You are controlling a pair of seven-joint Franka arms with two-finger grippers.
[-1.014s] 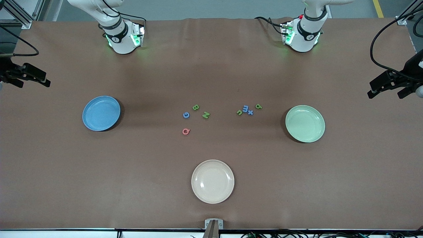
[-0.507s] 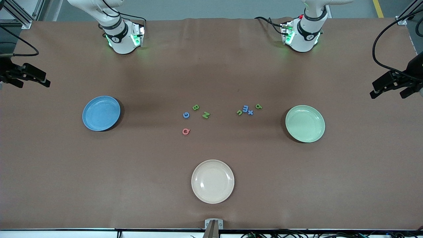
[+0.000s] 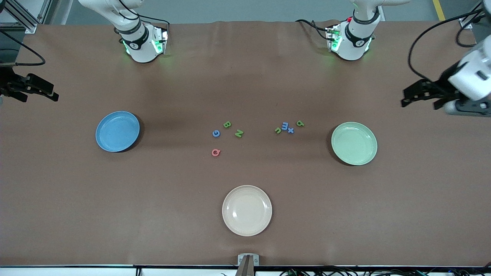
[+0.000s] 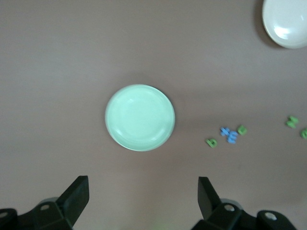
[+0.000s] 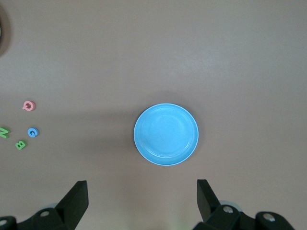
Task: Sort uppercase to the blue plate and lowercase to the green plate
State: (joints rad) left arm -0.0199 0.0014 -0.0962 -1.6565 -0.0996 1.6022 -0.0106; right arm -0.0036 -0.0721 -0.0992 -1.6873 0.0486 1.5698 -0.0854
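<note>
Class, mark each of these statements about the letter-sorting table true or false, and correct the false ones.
1. The blue plate holds the pink Q. False: the Q lies on the table.
2. The green plate holds no letters. True.
3. The left tool grips the blue m. False: it is open, holding nothing.
4. The cream plate lies nearest the front camera. True.
5. The right tool is open. True.

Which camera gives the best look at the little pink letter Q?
The front view: the pink Q lies unobstructed near the table's middle. The right wrist view shows it near the picture's edge. The left wrist view misses it.
</note>
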